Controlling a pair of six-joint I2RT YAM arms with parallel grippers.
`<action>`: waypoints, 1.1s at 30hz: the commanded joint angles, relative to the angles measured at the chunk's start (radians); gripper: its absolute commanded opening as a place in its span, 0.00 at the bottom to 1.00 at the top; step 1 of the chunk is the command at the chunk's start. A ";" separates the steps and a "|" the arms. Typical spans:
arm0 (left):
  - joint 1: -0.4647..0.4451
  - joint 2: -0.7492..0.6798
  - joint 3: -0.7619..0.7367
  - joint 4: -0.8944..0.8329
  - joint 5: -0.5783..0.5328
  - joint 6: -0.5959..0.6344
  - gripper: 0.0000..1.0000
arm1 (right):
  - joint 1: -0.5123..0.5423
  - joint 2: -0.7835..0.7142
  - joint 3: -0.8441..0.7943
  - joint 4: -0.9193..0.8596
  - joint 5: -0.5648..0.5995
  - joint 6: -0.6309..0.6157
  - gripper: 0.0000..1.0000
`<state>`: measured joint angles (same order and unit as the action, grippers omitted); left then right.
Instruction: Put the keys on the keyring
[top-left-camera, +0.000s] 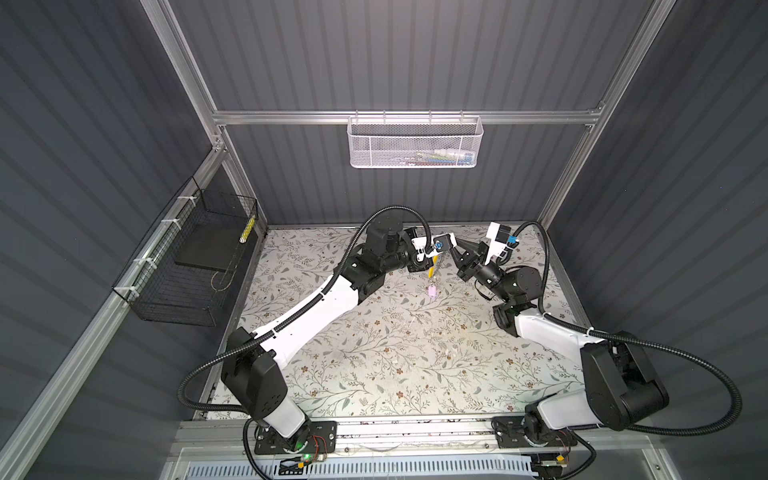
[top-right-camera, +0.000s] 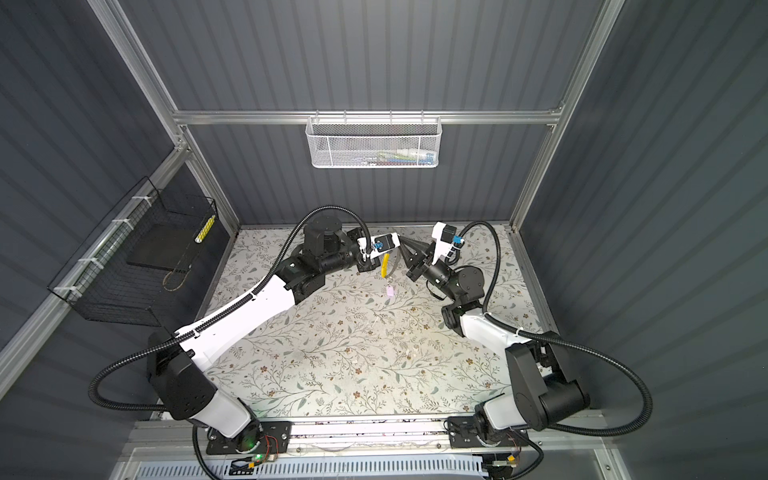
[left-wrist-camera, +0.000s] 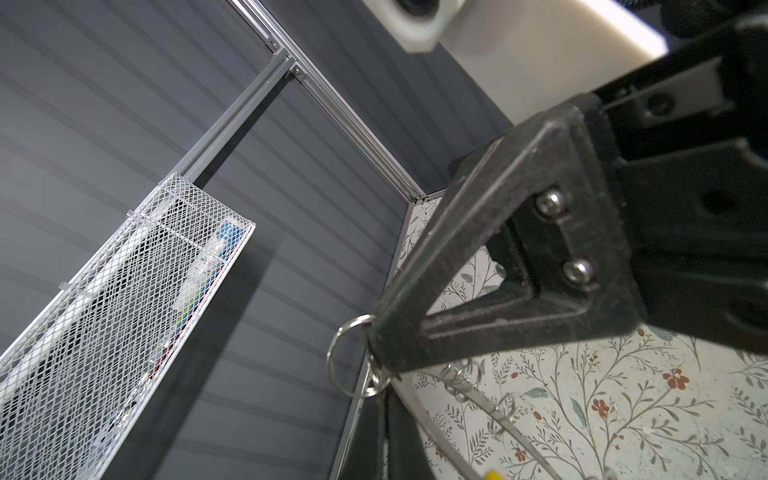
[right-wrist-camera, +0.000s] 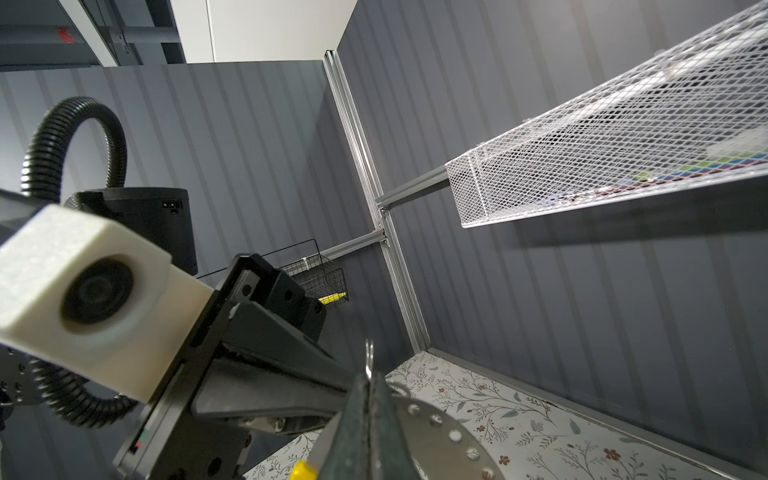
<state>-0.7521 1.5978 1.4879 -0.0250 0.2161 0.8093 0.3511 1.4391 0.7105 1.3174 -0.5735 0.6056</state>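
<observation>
Both grippers meet raised over the back middle of the table in both top views. My right gripper (top-left-camera: 452, 249) (right-wrist-camera: 368, 386) is shut on a small split ring (left-wrist-camera: 353, 361), seen edge-on as a ring (right-wrist-camera: 368, 357) in the right wrist view. My left gripper (top-left-camera: 437, 254) (left-wrist-camera: 395, 399) is shut on the keyring (left-wrist-camera: 490, 411), a thin grey hoop whose flat perforated band (right-wrist-camera: 449, 436) runs beside the right fingers. Its yellow tag (top-left-camera: 432, 272) (top-right-camera: 385, 266) hangs down. A lilac-tagged key (top-left-camera: 432, 291) (top-right-camera: 390, 290) sits just below it; I cannot tell whether it hangs or lies.
A white mesh basket (top-left-camera: 415, 141) hangs on the back wall above the grippers. A black wire basket (top-left-camera: 187, 266) is fixed to the left wall. The floral table (top-left-camera: 395, 353) spreads below, with the arm bases along its front rail.
</observation>
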 joint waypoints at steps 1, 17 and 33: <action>0.002 0.015 0.033 0.000 -0.005 0.015 0.00 | -0.009 -0.014 0.020 0.011 -0.015 -0.010 0.00; 0.002 0.050 0.081 -0.040 -0.001 0.032 0.00 | -0.038 -0.002 0.021 0.030 -0.038 0.015 0.00; 0.029 0.037 0.097 -0.153 -0.037 0.116 0.00 | -0.044 -0.009 -0.010 -0.078 -0.067 -0.029 0.00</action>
<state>-0.7364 1.6459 1.5517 -0.1204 0.1905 0.8875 0.3141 1.4403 0.7071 1.2453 -0.6121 0.5964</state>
